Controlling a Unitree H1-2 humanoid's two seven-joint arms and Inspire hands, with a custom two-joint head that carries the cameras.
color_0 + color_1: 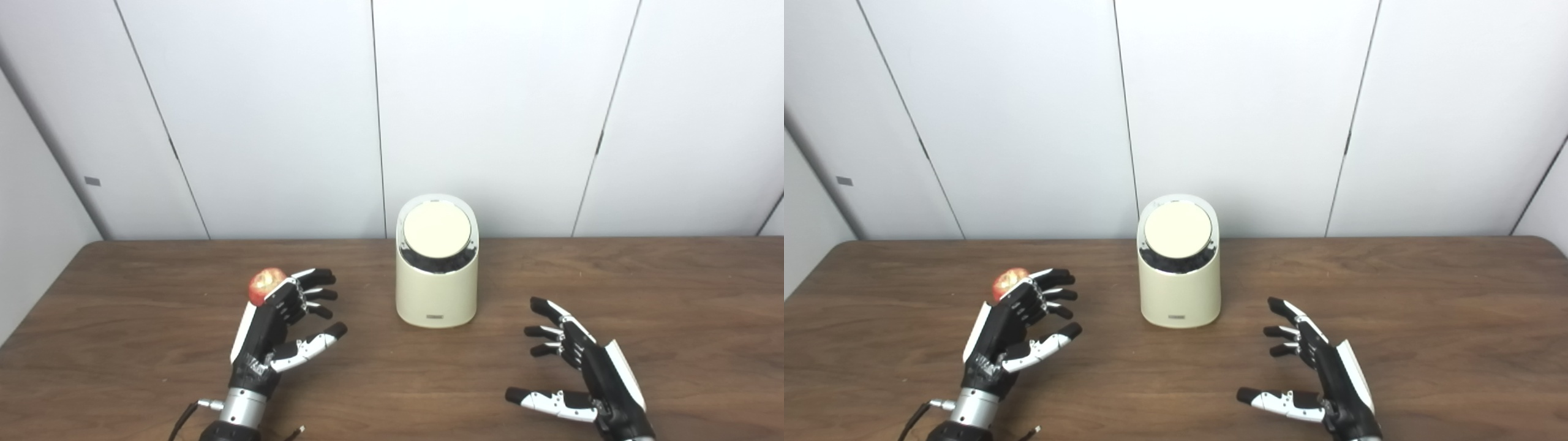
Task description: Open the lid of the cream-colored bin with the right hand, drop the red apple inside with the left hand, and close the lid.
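A cream-colored bin (436, 288) stands upright in the middle of the wooden table (674, 294). Its round lid (437, 229) is shut. A red apple (264, 285) lies on the table to the bin's left, partly hidden behind my left hand. My left hand (278, 334) is open, fingers spread, just in front of the apple and holding nothing. My right hand (576, 373) is open and empty, low over the table to the right of and nearer than the bin.
White wall panels (490, 110) rise right behind the table's far edge, close behind the bin. A thin cable (184, 419) runs from my left wrist at the bottom edge.
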